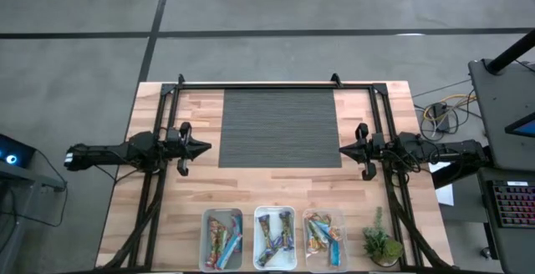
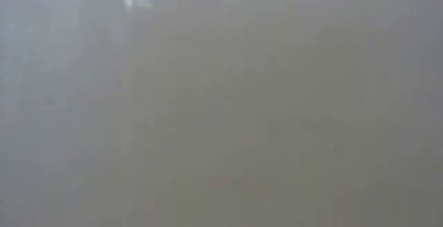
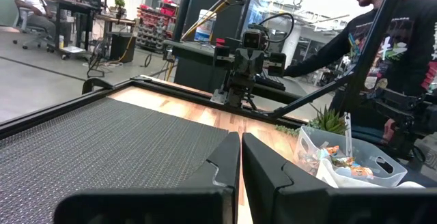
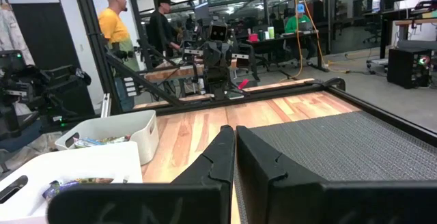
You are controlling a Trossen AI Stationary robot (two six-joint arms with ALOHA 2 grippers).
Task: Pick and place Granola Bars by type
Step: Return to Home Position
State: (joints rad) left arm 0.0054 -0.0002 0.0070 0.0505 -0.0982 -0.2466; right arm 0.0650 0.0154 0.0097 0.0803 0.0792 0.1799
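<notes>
Slim granola bars (image 1: 222, 241) in shiny blue, red and yellow wrappers lie in three pale rectangular plastic bins (image 1: 274, 210), a row on the wooden table (image 1: 167, 215) apart from the dark ribbed mat (image 1: 280, 128). The left pincer (image 1: 201, 148), narrow and empty, sits beside the mat's left edge; the right pincer (image 1: 344, 149), equally narrow, beside its right.

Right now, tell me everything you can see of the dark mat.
The dark mat is a grey-black rectangle with a fine ribbed, woven-looking surface, lying flat on the wooden table inside the black frame. Nothing rests on it. The left gripper and right gripper point at its short sides from just outside.
</notes>
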